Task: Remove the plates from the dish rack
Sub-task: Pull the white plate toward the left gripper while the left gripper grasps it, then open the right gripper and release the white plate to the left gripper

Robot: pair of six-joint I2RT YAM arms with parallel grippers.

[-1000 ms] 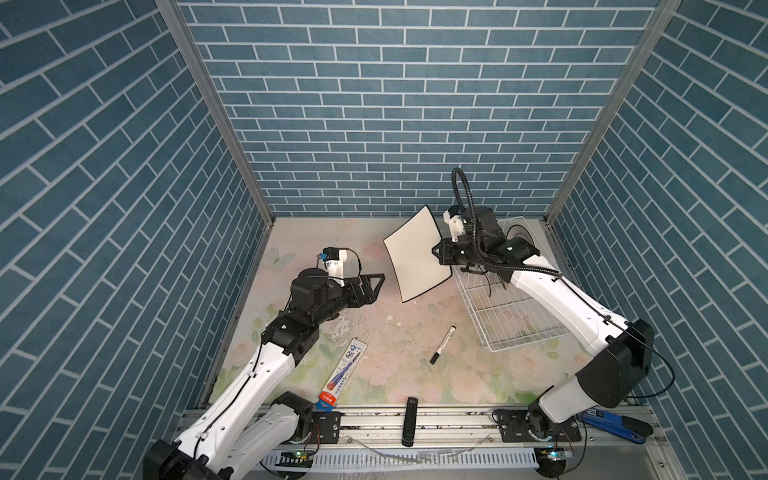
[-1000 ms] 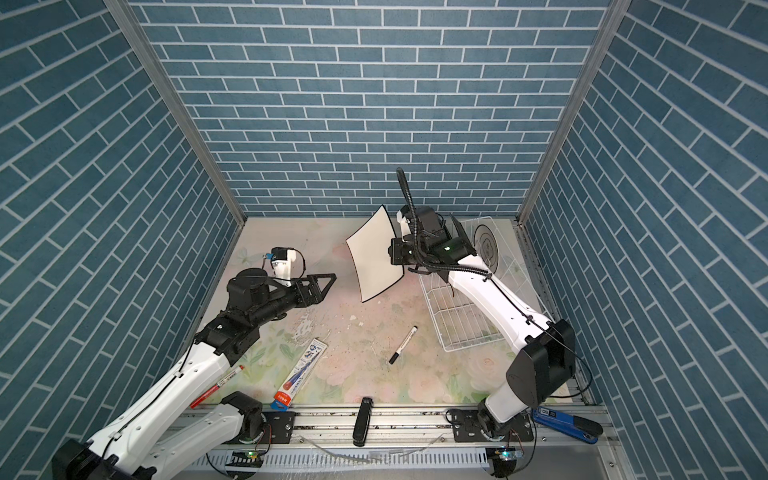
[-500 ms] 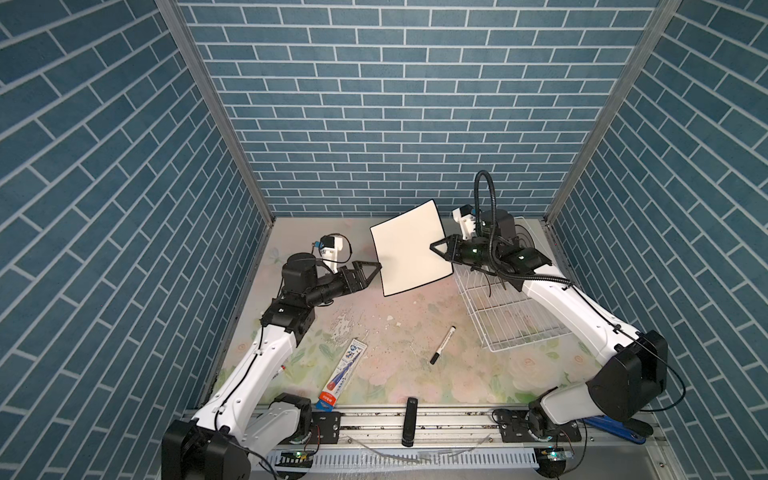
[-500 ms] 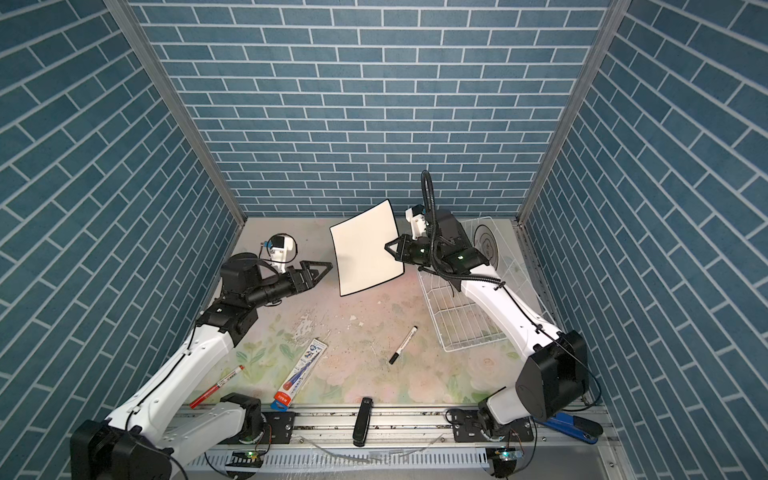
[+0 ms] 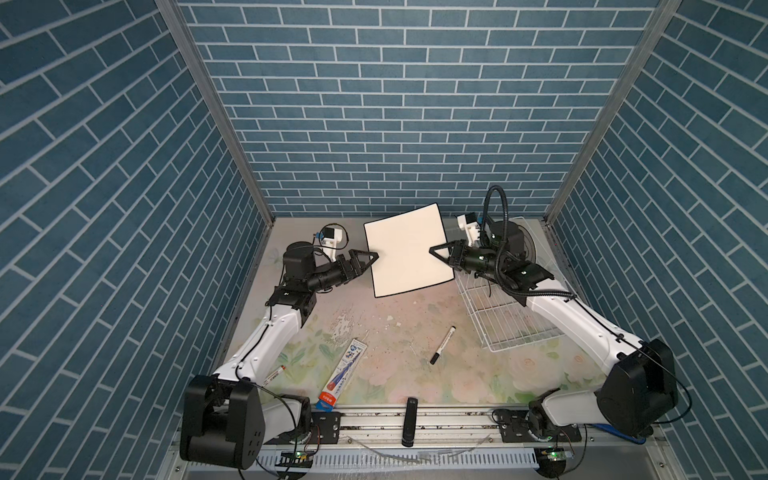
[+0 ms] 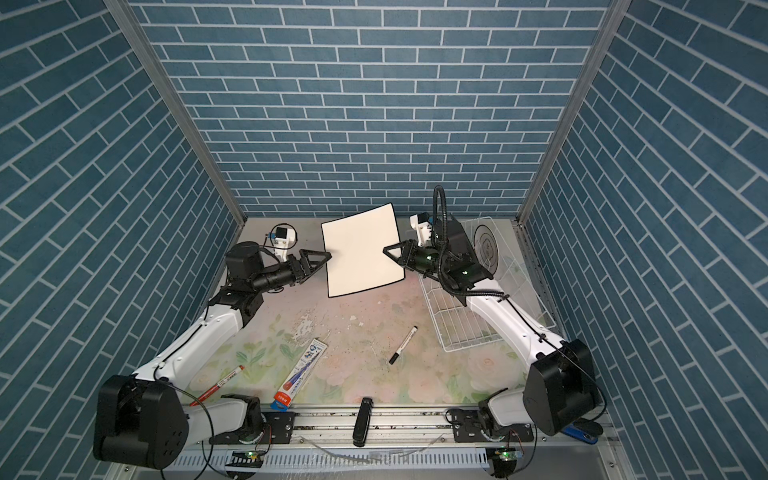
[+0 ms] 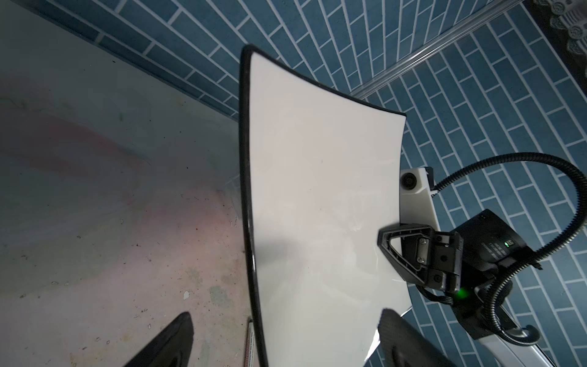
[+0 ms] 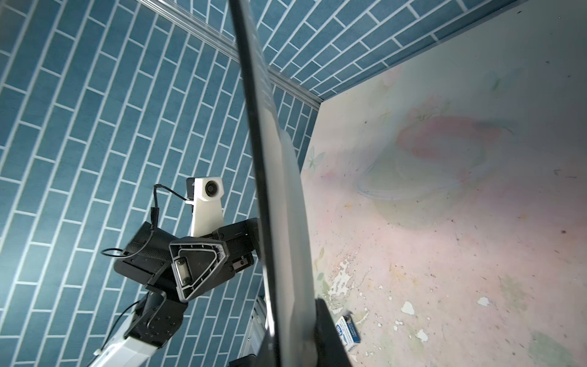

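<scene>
The rack (image 5: 498,324) is showing in both top views only. The right gripper (image 5: 435,252) is pinching the white, black-rimmed plate (image 5: 409,253); the left gripper (image 5: 372,262) is gaping around its edge.

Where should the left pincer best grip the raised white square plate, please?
Mid-way along its free edge, opposite the right pincer, coming in from the left arm's side. The plate is thin and held clear of the table, so the open left pincer can straddle that rim.
</scene>
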